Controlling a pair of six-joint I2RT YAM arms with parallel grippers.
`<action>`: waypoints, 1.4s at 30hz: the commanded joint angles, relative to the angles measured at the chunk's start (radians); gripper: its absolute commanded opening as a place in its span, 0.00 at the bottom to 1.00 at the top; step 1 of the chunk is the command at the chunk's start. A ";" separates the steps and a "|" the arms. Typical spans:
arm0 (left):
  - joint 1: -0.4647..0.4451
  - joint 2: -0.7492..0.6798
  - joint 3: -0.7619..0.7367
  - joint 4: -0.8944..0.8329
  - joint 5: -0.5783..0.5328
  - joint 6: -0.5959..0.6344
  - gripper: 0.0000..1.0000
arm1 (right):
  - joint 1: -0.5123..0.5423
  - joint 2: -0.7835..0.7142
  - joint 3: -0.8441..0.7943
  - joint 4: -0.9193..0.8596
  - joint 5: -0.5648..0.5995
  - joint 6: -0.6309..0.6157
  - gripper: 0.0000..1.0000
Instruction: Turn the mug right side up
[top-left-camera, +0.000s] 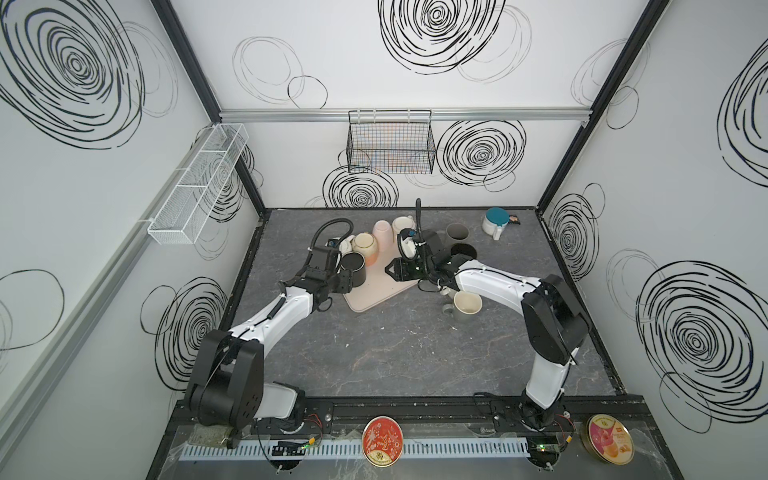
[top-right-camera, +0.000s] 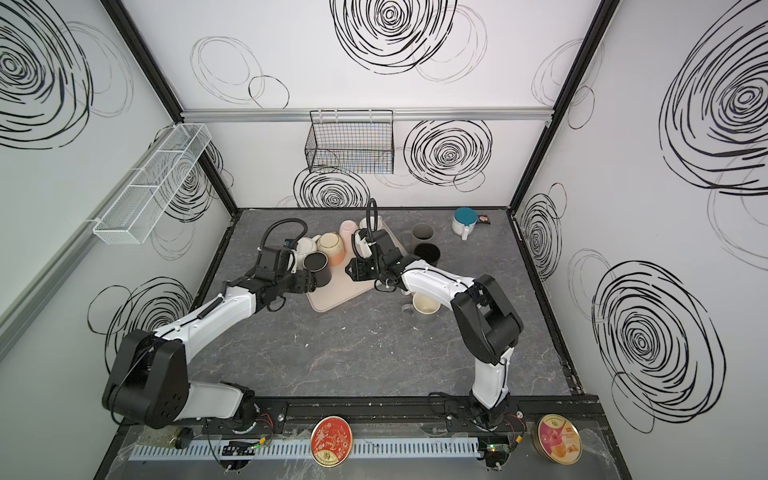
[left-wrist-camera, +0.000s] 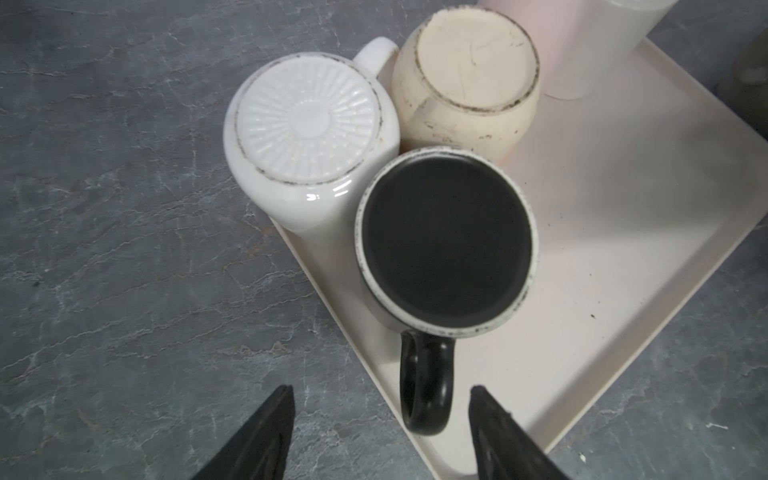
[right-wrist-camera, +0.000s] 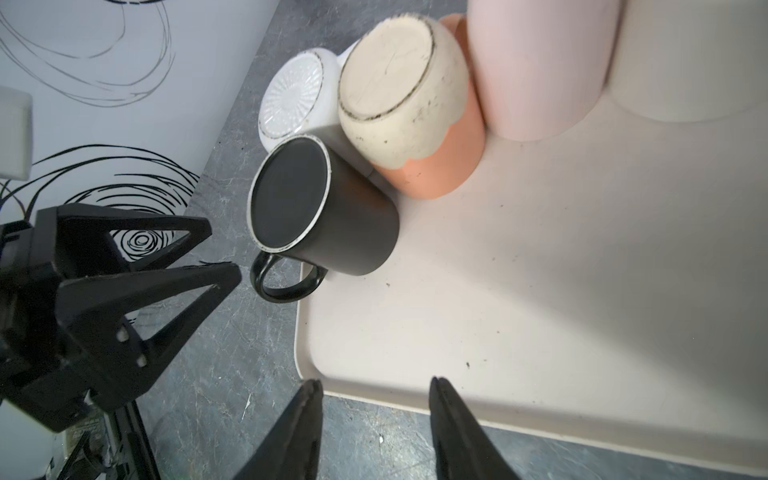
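Top view: black mug (top-left-camera: 353, 267) upside down on tray (top-left-camera: 376, 301) corner, crowded by other mugs. Left wrist: left gripper (left-wrist-camera: 382, 390) jaws wide, empty; centre on handle, clamp firmly, though tip height is unclear. Right wrist: right gripper (right-wrist-camera: 376, 386) part-open, empty, over tray edge.

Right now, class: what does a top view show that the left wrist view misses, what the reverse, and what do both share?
Top view only: the teal-topped mug and the wire basket. Left wrist only: ribs on the base of the white mug, and the left gripper open. Both: the black mug upside down on the tray, beside the cream mug.
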 joint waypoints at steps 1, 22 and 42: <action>-0.022 0.036 0.047 0.007 -0.027 -0.012 0.69 | 0.013 0.020 0.046 -0.046 -0.034 -0.003 0.47; -0.166 0.208 0.142 -0.037 -0.199 0.056 0.49 | 0.015 0.051 0.034 -0.087 -0.071 0.000 0.47; -0.300 0.170 0.154 -0.043 -0.115 0.025 0.26 | -0.019 -0.021 -0.053 -0.053 -0.026 0.006 0.47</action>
